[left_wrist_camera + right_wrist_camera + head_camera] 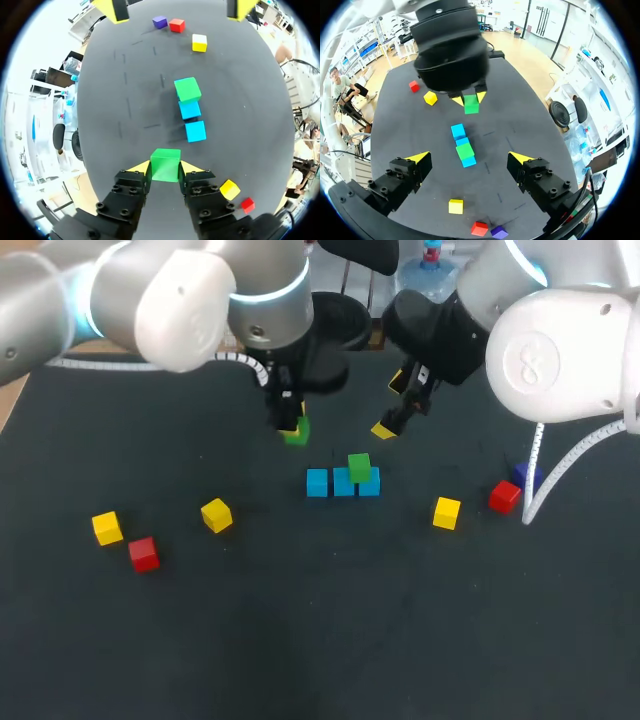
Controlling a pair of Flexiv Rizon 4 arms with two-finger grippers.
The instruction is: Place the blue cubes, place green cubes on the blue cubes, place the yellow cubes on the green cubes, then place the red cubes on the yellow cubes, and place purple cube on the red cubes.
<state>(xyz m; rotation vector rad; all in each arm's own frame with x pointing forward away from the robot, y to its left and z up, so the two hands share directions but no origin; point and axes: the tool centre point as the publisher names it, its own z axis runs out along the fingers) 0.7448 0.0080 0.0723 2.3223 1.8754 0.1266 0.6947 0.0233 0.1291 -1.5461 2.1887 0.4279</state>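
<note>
Three blue cubes [317, 483] lie in a row at the table's middle, and a green cube [359, 467] sits on top toward the row's right end. My left gripper [293, 425] hangs just behind and left of the row, shut on a second green cube [165, 165]. The right gripper [391, 405] stands open above the table behind the row, with nothing held; in its wrist view the row [458, 131] lies between its spread fingers [420, 158]. Yellow cubes [107, 528] [216, 515] [447, 512], red cubes [144, 553] [505, 496] and a purple cube [527, 476] lie loose.
The loose cubes lie in two groups on the black table [320, 640]: two yellow and one red at the left, one yellow, one red and the purple at the right. A white cable [560, 475] hangs from my right arm near the purple cube.
</note>
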